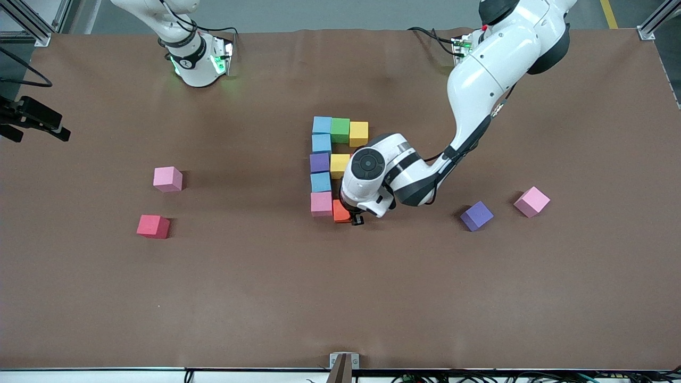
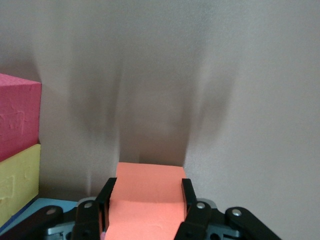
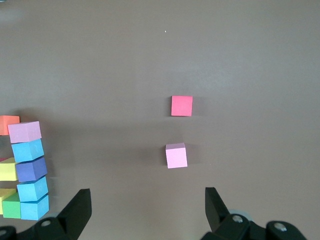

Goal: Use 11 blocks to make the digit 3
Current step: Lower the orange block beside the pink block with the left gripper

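One orange block [image 2: 145,200] — clamped in the left gripper [image 2: 145,202] — beside the pink block [image 1: 321,204].

High front overview, two close wrist views

Digit 3 [image 1: 323,169] partly built: blue, blue, purple, blue, pink column; green + yellow top bar; yellow mid; orange block [image 1: 340,211] by pink base, prob. touching. Loose: pink [image 1: 168,178], red [image 1: 152,226], purple [image 1: 476,215], pink [image 1: 531,201].
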Controlling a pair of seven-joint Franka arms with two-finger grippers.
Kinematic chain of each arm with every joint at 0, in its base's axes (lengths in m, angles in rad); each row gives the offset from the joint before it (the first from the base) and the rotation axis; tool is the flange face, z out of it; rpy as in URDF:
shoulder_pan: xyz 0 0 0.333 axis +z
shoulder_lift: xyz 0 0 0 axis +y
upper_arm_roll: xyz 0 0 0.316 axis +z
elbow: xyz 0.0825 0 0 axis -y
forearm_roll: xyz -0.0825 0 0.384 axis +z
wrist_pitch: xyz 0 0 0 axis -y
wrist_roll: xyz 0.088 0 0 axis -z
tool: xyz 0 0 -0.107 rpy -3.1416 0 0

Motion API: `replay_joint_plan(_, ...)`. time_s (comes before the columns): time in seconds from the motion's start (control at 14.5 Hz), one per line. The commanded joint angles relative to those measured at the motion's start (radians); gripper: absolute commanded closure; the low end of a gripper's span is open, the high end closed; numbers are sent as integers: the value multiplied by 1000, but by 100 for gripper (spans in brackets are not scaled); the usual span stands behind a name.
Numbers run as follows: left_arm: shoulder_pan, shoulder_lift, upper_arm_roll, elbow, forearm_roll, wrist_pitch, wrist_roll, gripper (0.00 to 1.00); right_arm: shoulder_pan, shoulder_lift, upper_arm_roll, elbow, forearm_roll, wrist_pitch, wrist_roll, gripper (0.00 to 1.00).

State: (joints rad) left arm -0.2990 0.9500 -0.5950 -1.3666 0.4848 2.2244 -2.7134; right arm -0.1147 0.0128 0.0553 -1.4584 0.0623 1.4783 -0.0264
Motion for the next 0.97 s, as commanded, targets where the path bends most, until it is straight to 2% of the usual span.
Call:
replay_joint_plan(0.0,-11,-4,7,-9,46,12,-58,76,-23,-2,21,3,-4,0,5,0)
replay_joint_plan(0.9,-12,-19,7,-54,64,-42,-52,76,-23,-2,21,3,-3,0,6,0)
